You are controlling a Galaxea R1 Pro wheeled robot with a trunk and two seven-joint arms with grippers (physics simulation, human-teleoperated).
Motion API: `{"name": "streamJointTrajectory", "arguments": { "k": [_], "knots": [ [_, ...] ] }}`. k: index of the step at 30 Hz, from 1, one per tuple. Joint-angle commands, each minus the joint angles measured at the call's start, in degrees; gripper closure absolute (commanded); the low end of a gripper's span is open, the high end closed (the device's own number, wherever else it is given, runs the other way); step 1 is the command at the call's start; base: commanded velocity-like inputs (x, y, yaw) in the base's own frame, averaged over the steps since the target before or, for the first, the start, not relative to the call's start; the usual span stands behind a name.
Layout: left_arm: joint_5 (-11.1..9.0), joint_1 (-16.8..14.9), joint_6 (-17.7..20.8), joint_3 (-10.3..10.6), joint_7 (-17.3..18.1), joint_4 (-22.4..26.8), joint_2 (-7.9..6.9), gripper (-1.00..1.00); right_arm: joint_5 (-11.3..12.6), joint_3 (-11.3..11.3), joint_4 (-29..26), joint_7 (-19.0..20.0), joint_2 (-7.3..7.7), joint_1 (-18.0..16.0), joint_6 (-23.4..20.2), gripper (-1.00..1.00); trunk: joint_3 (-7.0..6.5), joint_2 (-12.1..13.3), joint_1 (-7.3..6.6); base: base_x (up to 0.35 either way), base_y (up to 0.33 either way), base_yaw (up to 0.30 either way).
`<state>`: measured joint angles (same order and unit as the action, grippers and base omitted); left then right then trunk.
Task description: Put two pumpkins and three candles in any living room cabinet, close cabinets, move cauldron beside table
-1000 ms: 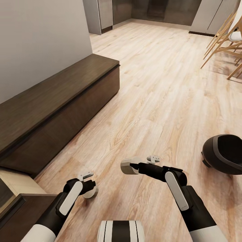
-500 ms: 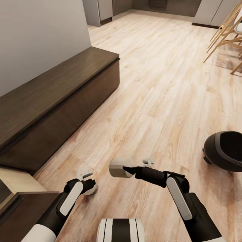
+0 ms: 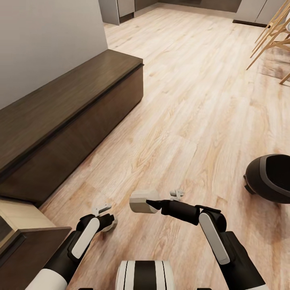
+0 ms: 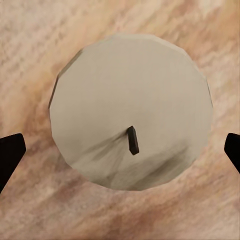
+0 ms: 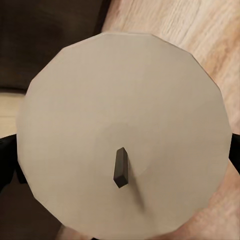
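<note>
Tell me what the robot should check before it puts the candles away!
1. Right gripper holding its candle: ok, the candle is lifted off the floor, wick end facing the wrist camera.
2. Left gripper holding the other candle: not yet; the finger tips sit wide open on both sides of it, not touching.
3. Drawer open to receive candles: ok, a pale drawer interior shows at the robot's left.
4. Rest of the cabinet closed: ok for the fronts in view.
5. Cauldron out of the path: ok, it sits off to the right.
</note>
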<state>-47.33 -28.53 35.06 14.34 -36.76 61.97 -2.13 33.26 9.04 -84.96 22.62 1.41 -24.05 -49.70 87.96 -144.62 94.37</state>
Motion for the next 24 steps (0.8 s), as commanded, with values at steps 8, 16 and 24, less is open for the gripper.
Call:
{"name": "streamJointTrajectory", "arguments": {
  "k": [8,16,24],
  "knots": [
    [-0.58,-0.03,-0.08,0.17,-0.59,0.08,-0.07,-1.00,-0.29,0.02,-0.03,0.23,-0.01,-0.03,-0.22,1.00,0.03,-0.01,-0.01,0.051,0.012,0.000],
    [-0.58,-0.03,-0.08,0.20,-0.59,0.08,-0.07,-1.00,-0.30,0.02,-0.03,0.23,-0.01,-0.03,-0.20,1.00,0.03,-0.01,-0.01,0.044,0.000,0.000],
    [-0.66,-0.03,-0.24,0.25,-0.59,0.06,-0.07,-1.00,-0.30,0.02,-0.03,0.23,-0.01,-0.03,-0.21,1.00,1.14,-0.08,0.12,0.001,0.000,0.000]
  ]
}}
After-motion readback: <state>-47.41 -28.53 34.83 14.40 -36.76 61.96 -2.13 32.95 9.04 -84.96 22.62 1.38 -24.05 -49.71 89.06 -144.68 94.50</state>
